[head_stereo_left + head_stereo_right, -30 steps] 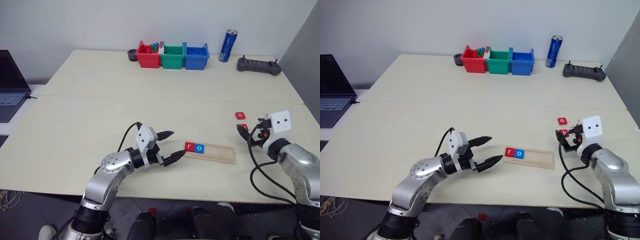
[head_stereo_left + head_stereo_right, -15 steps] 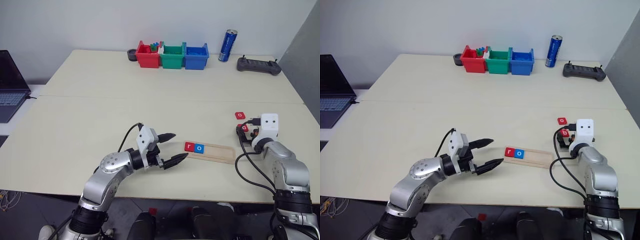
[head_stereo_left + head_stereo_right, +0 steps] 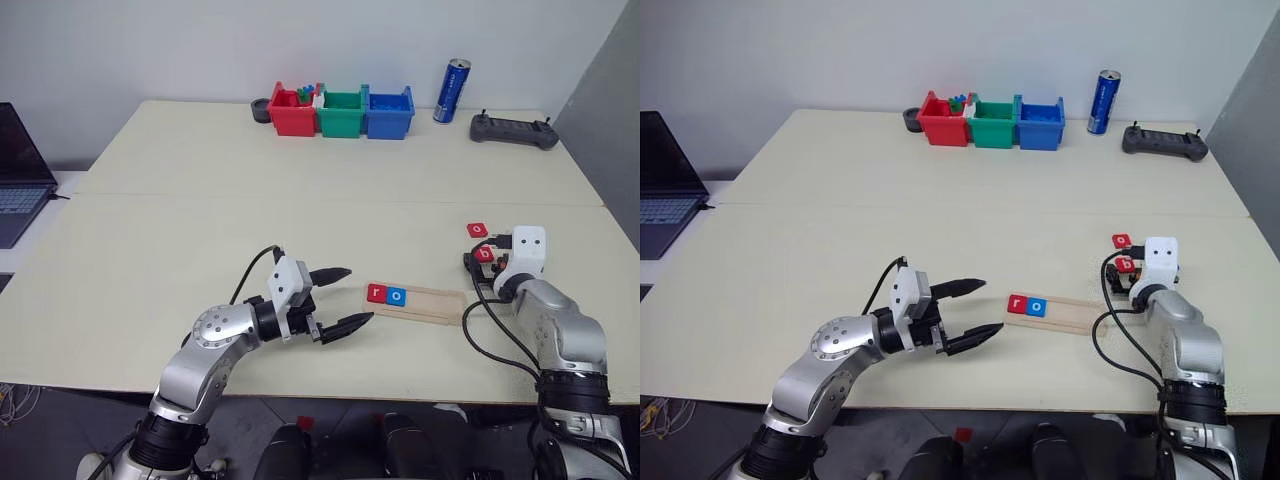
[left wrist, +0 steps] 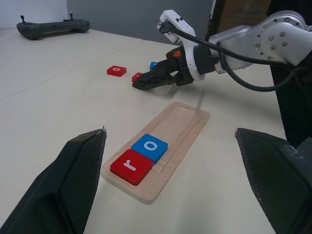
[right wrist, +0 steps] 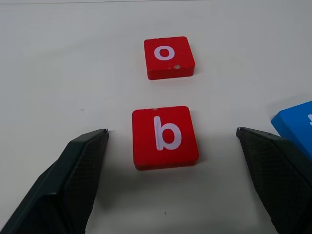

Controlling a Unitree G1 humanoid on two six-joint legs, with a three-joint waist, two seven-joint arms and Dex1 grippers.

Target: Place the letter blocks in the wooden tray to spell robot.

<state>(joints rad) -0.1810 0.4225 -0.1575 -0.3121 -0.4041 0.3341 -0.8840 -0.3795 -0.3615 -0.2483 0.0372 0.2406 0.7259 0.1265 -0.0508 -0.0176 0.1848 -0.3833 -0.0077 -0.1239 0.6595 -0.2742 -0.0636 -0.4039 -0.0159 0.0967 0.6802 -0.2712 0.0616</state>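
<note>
Lengthwise, wooden tray (image 3: 425, 303) left-to-right, "r" and "o" upright.

A lab: bare tables (image 3: 300, 215), laptop (image 3: 20, 170), sorting bins (image 3: 340, 110), handheld controller (image 3: 513, 130).

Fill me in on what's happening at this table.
A two-armed robot is spelling a word with letter tiles. The wooden tray already holds a red r and a blue o at one end. The right gripper, open, is lined up on the red b lying flat on the table, with a red o just beyond it and a blue tile beside. The left gripper hovers open near the tray, holding nothing.
</note>
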